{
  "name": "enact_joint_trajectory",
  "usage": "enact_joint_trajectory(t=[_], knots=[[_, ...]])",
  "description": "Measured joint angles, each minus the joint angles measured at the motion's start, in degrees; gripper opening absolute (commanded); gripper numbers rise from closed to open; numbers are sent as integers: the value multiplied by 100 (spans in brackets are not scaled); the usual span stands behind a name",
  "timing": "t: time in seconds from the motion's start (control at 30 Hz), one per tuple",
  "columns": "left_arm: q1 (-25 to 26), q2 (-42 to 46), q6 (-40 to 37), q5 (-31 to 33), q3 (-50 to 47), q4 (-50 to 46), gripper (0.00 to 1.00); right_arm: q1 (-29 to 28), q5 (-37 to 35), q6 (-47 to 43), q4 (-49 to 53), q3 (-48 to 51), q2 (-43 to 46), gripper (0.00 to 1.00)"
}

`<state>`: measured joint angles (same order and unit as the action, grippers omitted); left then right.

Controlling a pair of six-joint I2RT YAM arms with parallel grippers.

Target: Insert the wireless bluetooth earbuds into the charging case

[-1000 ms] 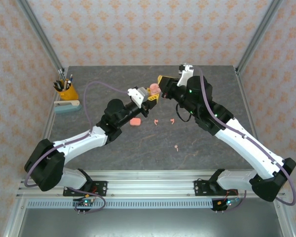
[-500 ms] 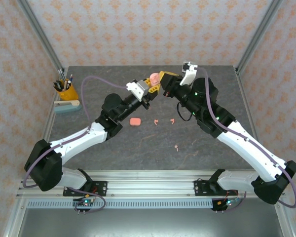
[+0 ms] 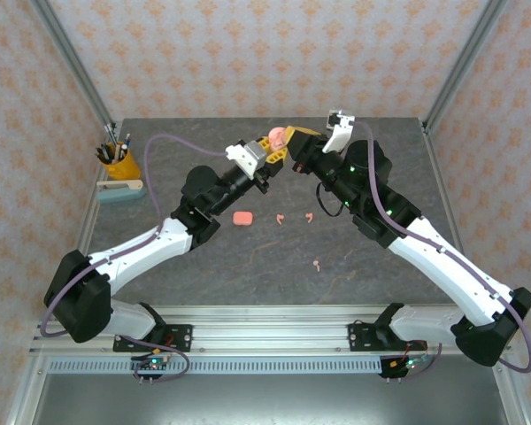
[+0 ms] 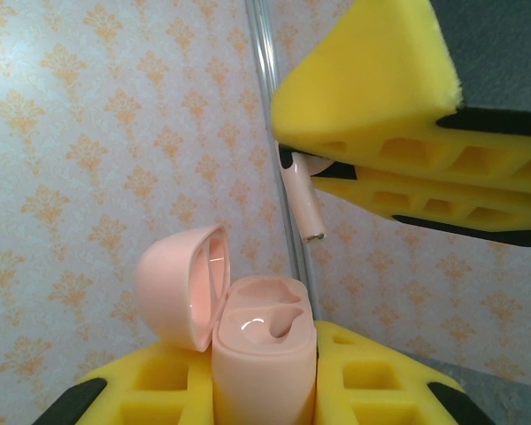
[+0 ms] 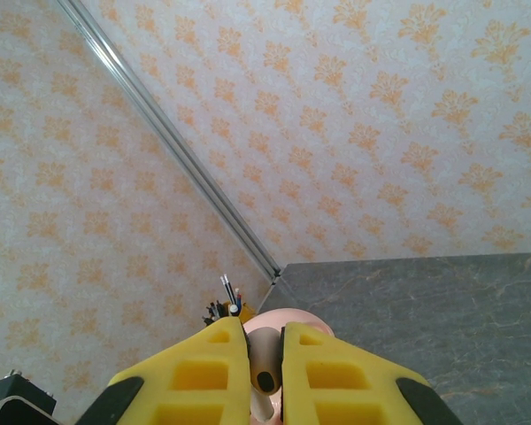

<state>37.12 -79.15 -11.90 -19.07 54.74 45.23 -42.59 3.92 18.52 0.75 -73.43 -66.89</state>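
My left tool is clamping the body of the charging case, jaws nearly closed on it. It is holding the case upright, with the lid swung open to the tool's left and the two wells facing up. I cannot tell whether either well is already filled.

Just above it and a little to the right, my right tool is pinching one earbud by its head, jaws almost together. The stem is hanging down toward the case without touching it.

Well below both tools, a second pink case and some loose earbuds are lying on the bench.

To do this well, I judge I should be centring the stem over a well's deep end, matching its tilt, then lowering slowly and letting go only once the bud seats. A skewed stem could catch on the rim.
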Motion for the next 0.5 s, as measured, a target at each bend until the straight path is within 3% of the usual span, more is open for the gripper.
enact_joint_trajectory(t=[0.5], knots=[[2,-28,44,-2,105,-17,0,2,35,9,-94,44,-151,12]])
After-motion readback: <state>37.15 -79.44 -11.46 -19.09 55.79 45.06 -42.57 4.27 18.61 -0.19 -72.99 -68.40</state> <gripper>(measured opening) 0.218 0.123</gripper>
